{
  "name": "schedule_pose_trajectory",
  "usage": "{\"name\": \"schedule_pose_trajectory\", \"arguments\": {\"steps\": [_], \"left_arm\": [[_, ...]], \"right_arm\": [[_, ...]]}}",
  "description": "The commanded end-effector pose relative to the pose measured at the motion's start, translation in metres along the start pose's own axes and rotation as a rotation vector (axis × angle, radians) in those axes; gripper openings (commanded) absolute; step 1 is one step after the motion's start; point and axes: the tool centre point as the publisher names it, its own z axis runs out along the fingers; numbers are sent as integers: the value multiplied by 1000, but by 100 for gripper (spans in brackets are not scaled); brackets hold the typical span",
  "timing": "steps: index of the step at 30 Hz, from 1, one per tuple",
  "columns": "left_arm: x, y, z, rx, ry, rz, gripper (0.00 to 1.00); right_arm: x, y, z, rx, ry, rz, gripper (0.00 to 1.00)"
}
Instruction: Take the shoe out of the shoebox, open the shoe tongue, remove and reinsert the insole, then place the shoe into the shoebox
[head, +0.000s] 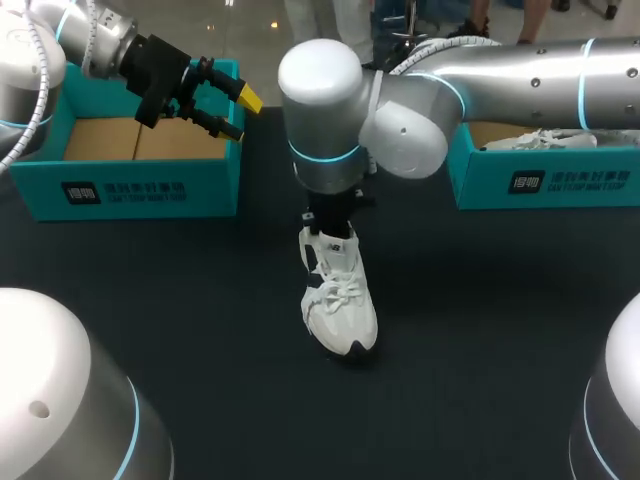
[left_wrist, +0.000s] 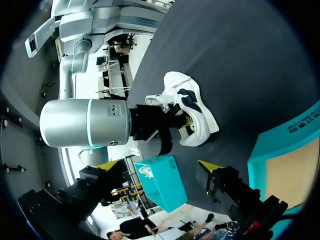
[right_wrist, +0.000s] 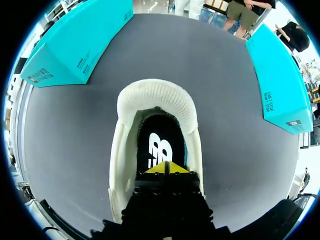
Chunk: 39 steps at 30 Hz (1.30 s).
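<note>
The white shoe (head: 341, 300) stands upright on the dark table (head: 480, 330), toe toward the near edge. My right arm reaches past the middle and comes down on the shoe. My right gripper (right_wrist: 166, 168) is shut, its yellow tips together inside the shoe's opening, just over the black insole (right_wrist: 161, 145) with a white logo. The padded heel collar (right_wrist: 155, 99) curves ahead of the tips. Whether they pinch anything is hidden. My left gripper (head: 243, 115) hangs open and empty above the left teal shoebox (head: 130, 190). In the left wrist view the shoe (left_wrist: 192, 107) lies well ahead of its fingers.
A second teal shoebox (head: 545, 180) with white contents stands at the back right, under my right arm. The left shoebox shows a bare cardboard floor. Dark table lies on both sides of the shoe and in front of it.
</note>
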Motion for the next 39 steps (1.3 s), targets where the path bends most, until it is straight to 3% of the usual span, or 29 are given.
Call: {"name": "schedule_pose_trajectory", "arguments": {"steps": [1,9,14,18,27,39], "left_arm": [[0,0,0,1,3,1,100],[0,0,0,1,3,1,100],[0,0,0,1,3,1,100],[0,0,0,1,3,1,100],[0,0,0,1,3,1,100],[0,0,0,1,3,1,100]], "right_arm": [[8,4,15,17,2,-8,0],[11,1,12,14,-1,-8,0],[3,5,-12,-57,-52,13,0],[-2,12,-18,-119,-88,27,0],[0,32,-3,-182,-122,25,0],[3,32,20,-140,-111,0,0]]}}
